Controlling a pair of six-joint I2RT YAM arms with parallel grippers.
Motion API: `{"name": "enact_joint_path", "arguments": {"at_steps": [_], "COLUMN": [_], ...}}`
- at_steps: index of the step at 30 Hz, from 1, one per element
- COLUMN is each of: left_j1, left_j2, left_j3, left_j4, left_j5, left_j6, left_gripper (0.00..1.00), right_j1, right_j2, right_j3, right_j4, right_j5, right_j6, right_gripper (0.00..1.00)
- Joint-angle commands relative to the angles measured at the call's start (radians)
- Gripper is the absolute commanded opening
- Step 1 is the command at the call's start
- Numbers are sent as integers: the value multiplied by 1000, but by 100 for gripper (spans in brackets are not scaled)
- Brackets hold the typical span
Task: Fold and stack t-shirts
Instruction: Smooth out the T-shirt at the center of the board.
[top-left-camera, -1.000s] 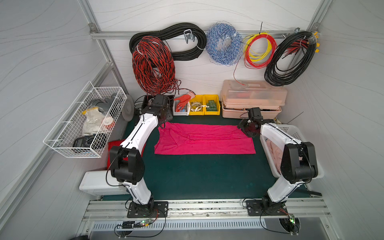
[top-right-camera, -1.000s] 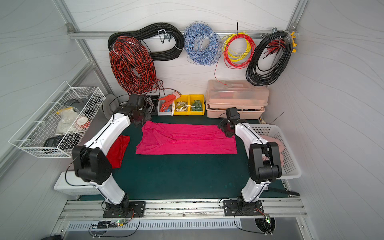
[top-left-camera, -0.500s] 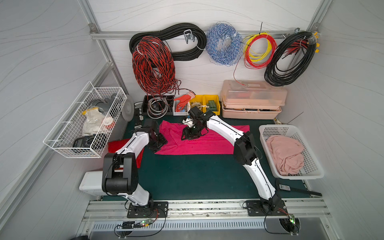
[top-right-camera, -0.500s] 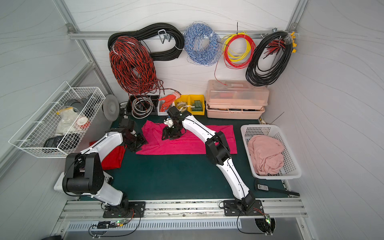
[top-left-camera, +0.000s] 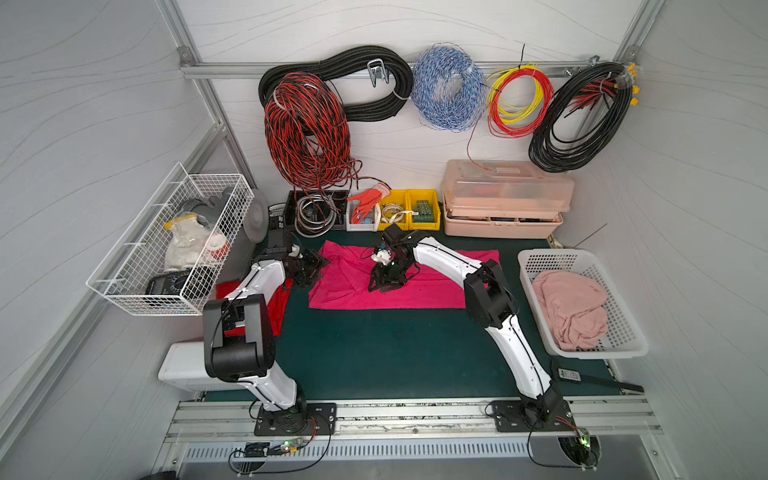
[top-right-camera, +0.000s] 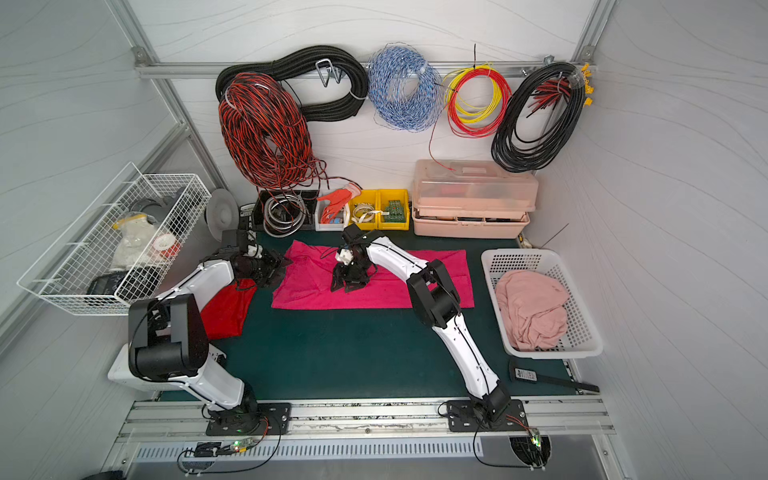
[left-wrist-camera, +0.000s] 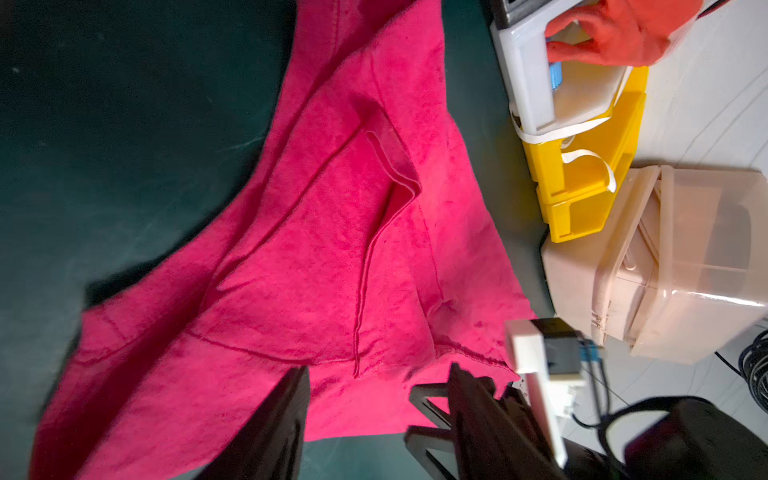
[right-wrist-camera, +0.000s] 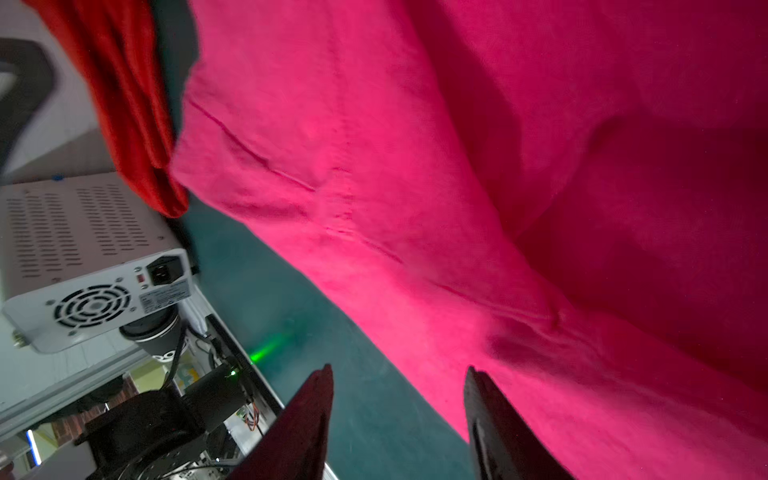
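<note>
Bright even light, blurry wrist views

On the dark green table mat (top-left-camera: 395, 353)
Magenta-pink cloth t-shirt (top-left-camera: 432, 291) lies centre-back; deep red cloth t-shirt (top-right-camera: 226, 309) just left of it, at the mat's edge; white perforated plastic basket (top-left-camera: 536, 266) to its right.

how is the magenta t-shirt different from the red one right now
The magenta t-shirt is bright pink; the red t-shirt is a deeper red. The magenta t-shirt lies spread wide mid-mat; the red t-shirt is a smaller bundle at the left edge. The left gripper and right gripper are at the magenta t-shirt, neither at the red t-shirt. Both lie on the green mat.
</note>
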Motion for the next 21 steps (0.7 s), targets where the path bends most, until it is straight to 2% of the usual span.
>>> {"name": "enact_joint_path", "arguments": {"at_steps": [1, 2, 3, 4, 6, 10, 13, 16, 21], "left_j1": [1, -4, -16, -31, -70, -163, -219, -246, -282], "left_j2": [21, 25, 31, 38, 57, 108, 126, 134, 164], "left_j3": [44, 43, 41, 39, 36, 48, 57, 36, 23], "left_j4": [16, 17, 19, 23, 31, 41, 19, 37, 76], "left_j5": [30, 22, 11, -6, -41, -83, -138, -179, -233], "left_j6": [35, 33, 31, 28, 17, -10, -18, -50, -81], "left_gripper": [59, 60, 60, 60, 60, 59, 60, 60, 60], "right_j1": [0, -2, -5, -14, -54, -178, -238, -273, -318], "right_j2": [-203, -261, -320, -385, -503, -701, -805, -875, -916], "right_j3": [-86, -133, -188, -248, -368, -607, -747, -829, -854], "right_j4": [43, 44, 56, 77, 130, 247, 311, 349, 324], "right_j5": [265, 377, 488, 554, 582, 453, 396, 365, 335], "right_j6": [0, -3, 5, 10, 41, 161, 181, 180, 158], "right_gripper": [61, 71, 86, 97, 99, 99, 99, 99, 99]}}
